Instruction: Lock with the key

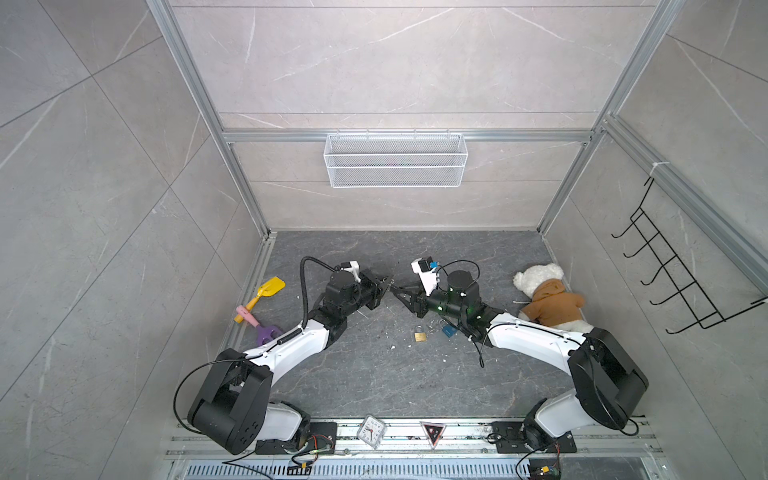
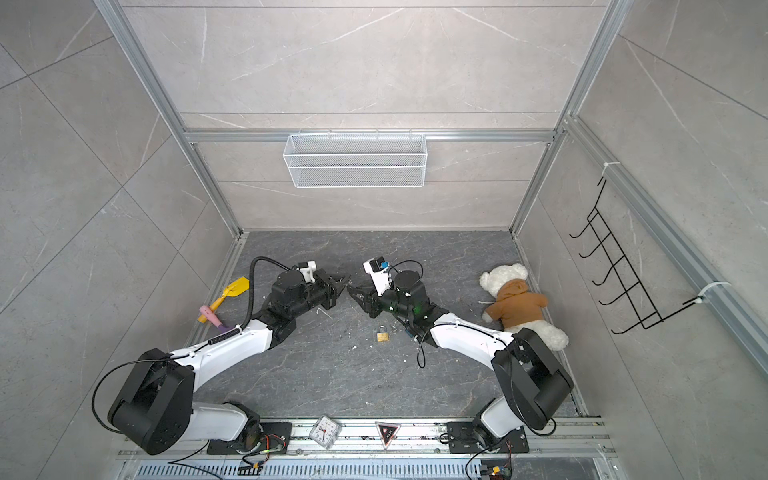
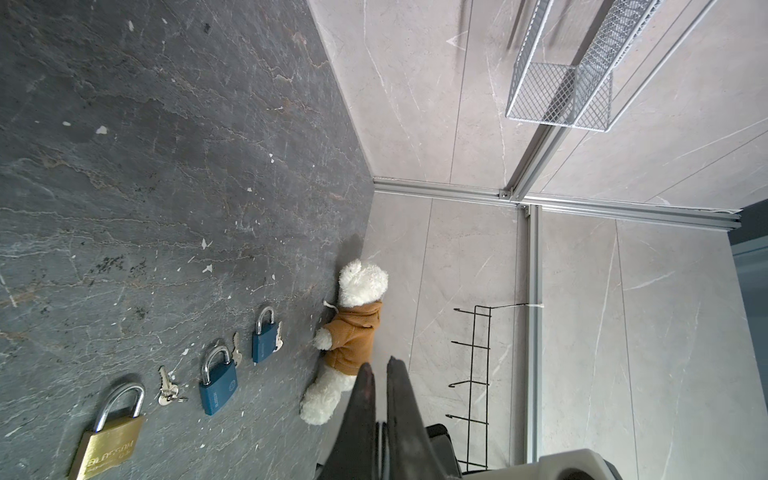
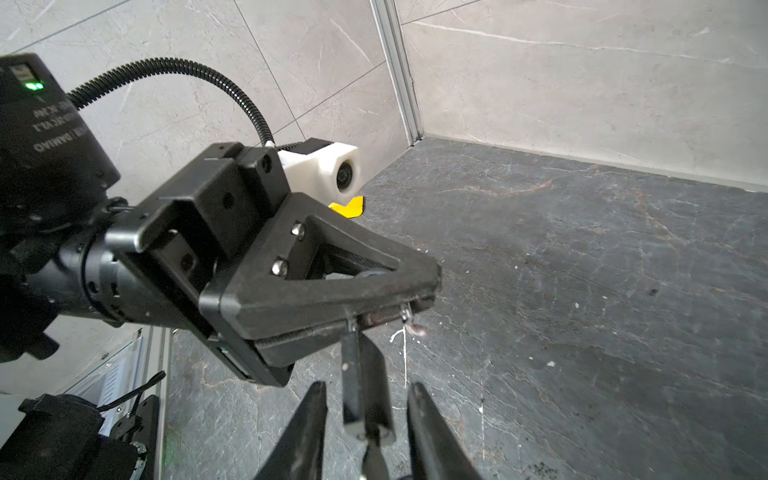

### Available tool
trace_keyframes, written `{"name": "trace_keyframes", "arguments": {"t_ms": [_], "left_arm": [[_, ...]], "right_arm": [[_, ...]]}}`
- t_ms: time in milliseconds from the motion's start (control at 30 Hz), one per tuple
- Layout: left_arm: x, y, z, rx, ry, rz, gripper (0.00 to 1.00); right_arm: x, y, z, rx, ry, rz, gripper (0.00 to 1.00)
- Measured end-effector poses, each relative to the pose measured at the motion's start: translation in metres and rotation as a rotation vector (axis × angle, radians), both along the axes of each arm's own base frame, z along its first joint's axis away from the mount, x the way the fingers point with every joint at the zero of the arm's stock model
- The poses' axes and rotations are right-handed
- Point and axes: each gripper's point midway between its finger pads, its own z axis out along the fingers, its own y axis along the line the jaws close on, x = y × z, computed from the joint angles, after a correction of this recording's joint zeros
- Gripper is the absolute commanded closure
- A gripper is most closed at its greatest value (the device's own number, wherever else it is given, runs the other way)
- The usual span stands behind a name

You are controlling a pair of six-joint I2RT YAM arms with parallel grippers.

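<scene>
Clamps padlock shackle in left gripper mid-frame, flanks its body with right gripper jaws parted, below wall-hung wire basket.

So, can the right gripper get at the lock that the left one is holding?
Probably yes. The lock hangs by its shackle from the shut left gripper, and the right gripper has its open fingers on either side of the lock's body, with nothing between.

Bright, even, diffuse light from above; shadows are faint. Wide-angle bowing toward the edges. The padlock nearest the right wrist lens looks soft.
</scene>
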Motion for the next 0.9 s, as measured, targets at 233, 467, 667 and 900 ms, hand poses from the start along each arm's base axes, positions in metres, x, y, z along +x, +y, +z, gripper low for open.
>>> {"name": "trace_keyframes", "arguments": {"t_ms": [233,467,667,900], "left_arm": [[-0.001,0.000,0.005,-0.008,-0.013,-0.002,1.00],[0.001,0.002,0.006,-0.010,-0.015,0.004,1.00],[-0.001,-0.002,0.008,0.006,-0.042,-0.030,0.37],[-0.013,-0.003,0.012,0.223,-0.196,-0.135,0.01]], "right_arm": [[0.001,0.003,-0.001,0.012,0.015,0.005,0.71],[-0.002,0.009,0.001,0.031,0.024,0.028,1.00],[-0.001,0.009,0.001,0.040,0.039,0.023,1.00],[0.003,0.003,-0.013,-0.043,0.197,-0.017,1.00]]}}
